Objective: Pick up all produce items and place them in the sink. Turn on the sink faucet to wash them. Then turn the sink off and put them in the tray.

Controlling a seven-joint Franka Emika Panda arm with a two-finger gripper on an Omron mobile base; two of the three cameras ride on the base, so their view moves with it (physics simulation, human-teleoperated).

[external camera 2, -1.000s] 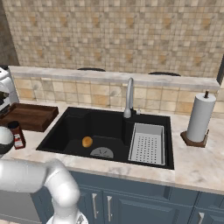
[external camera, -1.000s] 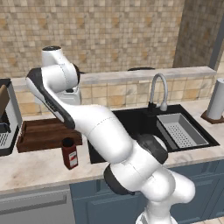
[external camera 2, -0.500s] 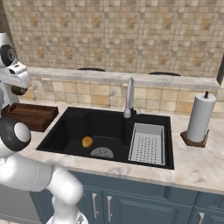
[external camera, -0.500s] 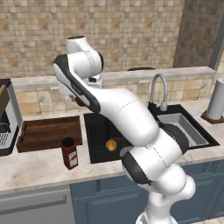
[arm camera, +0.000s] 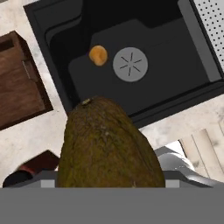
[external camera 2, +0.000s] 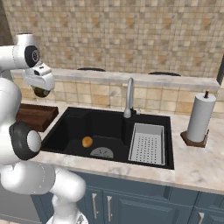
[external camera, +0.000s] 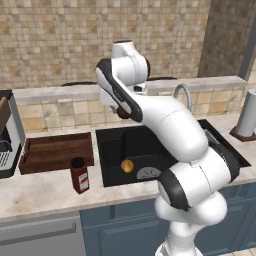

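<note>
My gripper [external camera: 123, 112] hangs high over the front-left corner of the black sink [external camera: 114, 145], shut on the olive-brown produce item [external camera 2: 41, 92]. That fruit [arm camera: 109, 144] bulks large in the hand view and hides my fingertips. The orange-yellow produce item [external camera: 127, 165] lies on the sink floor [external camera 2: 109, 127] beside the round grey drain [arm camera: 130, 64]. The grey gooseneck sink faucet [external camera 2: 130, 94] stands behind the basin; no water shows. The dark brown wooden tray [external camera: 55, 150] sits on the counter left of the sink.
A red-labelled jar [external camera: 79, 175] stands on the counter in front of the tray. A grey perforated rack [external camera 2: 147, 143] fills the sink's right part. A paper towel roll [external camera 2: 200, 117] stands at the far right, a coffee machine [external camera: 7, 135] at the far left.
The arm has swung to the right, carrying the olive-brown fruit from above the tray to above the sink's left end. The orange fruit has stayed in the basin.
</note>
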